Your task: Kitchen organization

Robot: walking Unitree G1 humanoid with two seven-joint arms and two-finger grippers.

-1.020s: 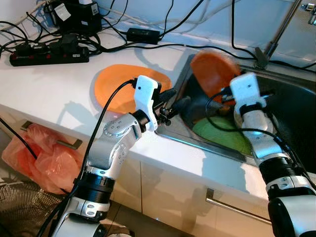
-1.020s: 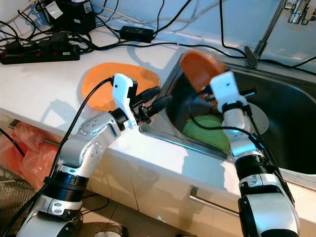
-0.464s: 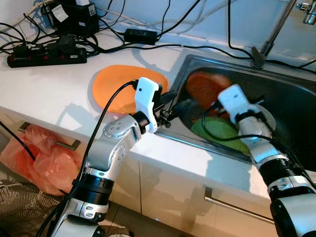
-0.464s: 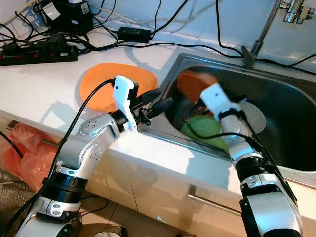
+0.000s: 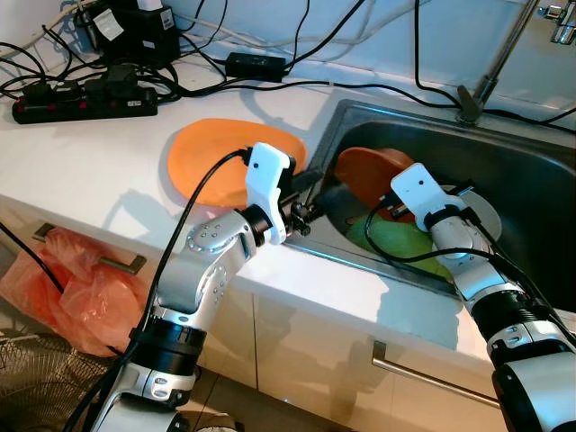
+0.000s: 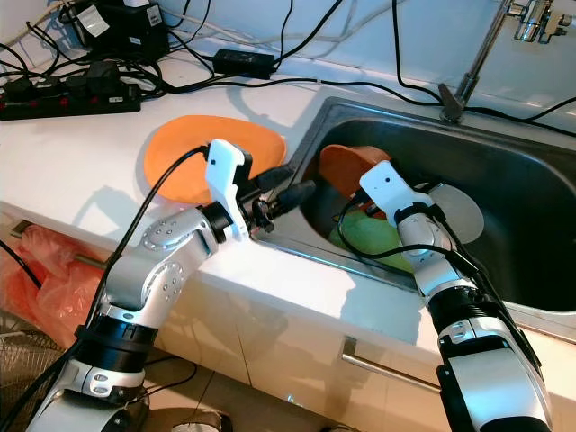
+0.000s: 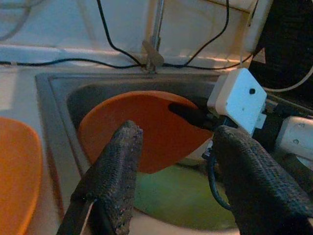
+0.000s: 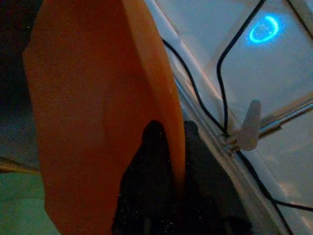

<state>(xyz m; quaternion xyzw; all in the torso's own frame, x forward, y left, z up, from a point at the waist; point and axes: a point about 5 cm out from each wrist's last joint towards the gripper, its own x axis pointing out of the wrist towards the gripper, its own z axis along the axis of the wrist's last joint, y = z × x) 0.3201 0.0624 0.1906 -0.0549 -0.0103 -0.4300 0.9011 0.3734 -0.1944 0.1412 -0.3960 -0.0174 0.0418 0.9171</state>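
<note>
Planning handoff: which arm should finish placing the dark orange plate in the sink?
Right. Its claw already pinches the dark orange plastic plate inside the steel sink; the left claw hovers open at the rim.

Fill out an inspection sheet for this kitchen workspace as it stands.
Surface: white countertop beside a steel sink.
Job's things: orange plate held tilted in the sink, above a green plate; another orange plate lies flat on the counter.
Clutter: tangled cables on the counter.
End effectors: right end effector shut on the plate's rim; left end effector open at the sink's edge, holding nothing.
Cables: power strip, adapter and black leads along the wall.
Surroundings: faucet, drawer handle, orange bag below.
</note>
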